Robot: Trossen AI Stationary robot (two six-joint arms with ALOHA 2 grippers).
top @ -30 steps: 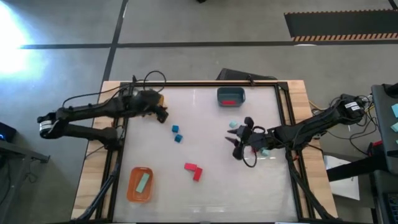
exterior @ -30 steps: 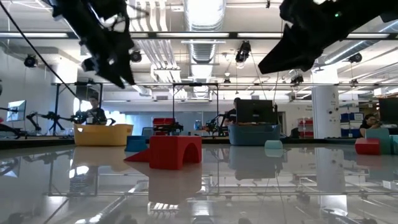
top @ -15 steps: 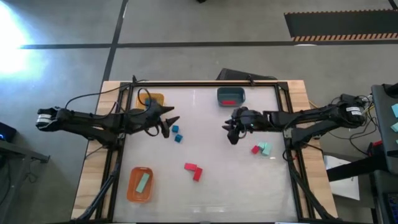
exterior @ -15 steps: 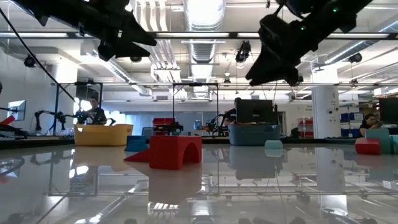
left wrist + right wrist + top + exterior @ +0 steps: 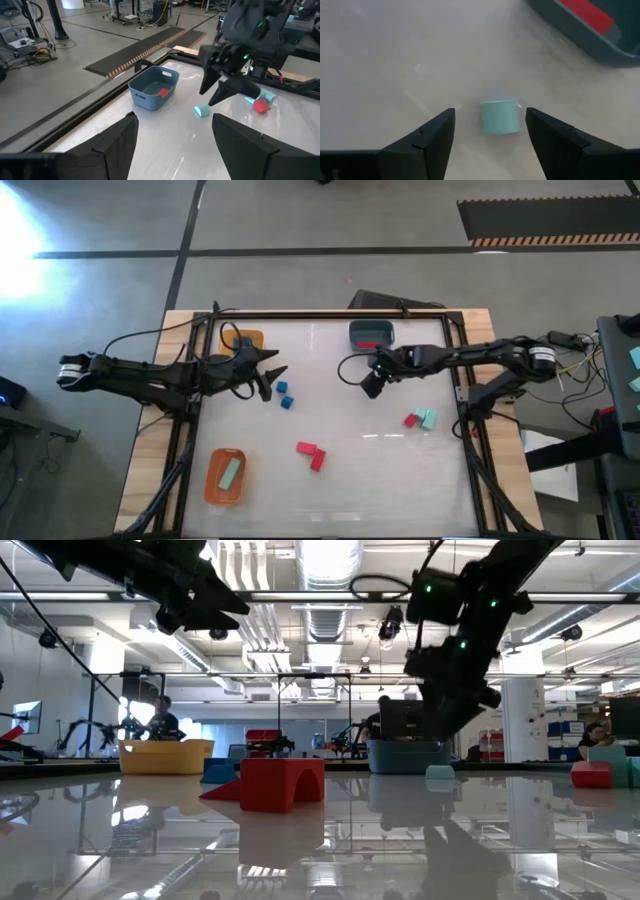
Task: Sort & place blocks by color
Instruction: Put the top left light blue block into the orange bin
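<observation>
1. Compared with half a second before, the right gripper (image 5: 366, 387) had been drawn a little toward the dark teal-grey tray (image 5: 371, 336) and lowered over a mint-green block (image 5: 500, 116); in the high view that block was hidden under it.
2. Its fingers (image 5: 422, 145) were seen spread apart in the right wrist view, with the mint-green block on the table between them, touched by neither.
3. A red block (image 5: 585, 13) was seen lying inside the dark teal-grey tray, just beyond the mint-green one.
4. Over that half second the left gripper (image 5: 274, 376) had been kept in place, near the yellow tray (image 5: 246, 339) and just beside the two blue blocks (image 5: 284, 394); a second before, it had been back over the yellow tray.
5. Its fingers (image 5: 117, 142) were seen parted in the left wrist view, and nothing was held between them.
6. The blue blocks, the red blocks (image 5: 311, 453) at the table's middle, and the red and mint-green pair (image 5: 420, 419) near the right edge had not been moved.
7. One mint-green bar (image 5: 229, 473) was seen in the orange tray (image 5: 212, 490), as before.
</observation>
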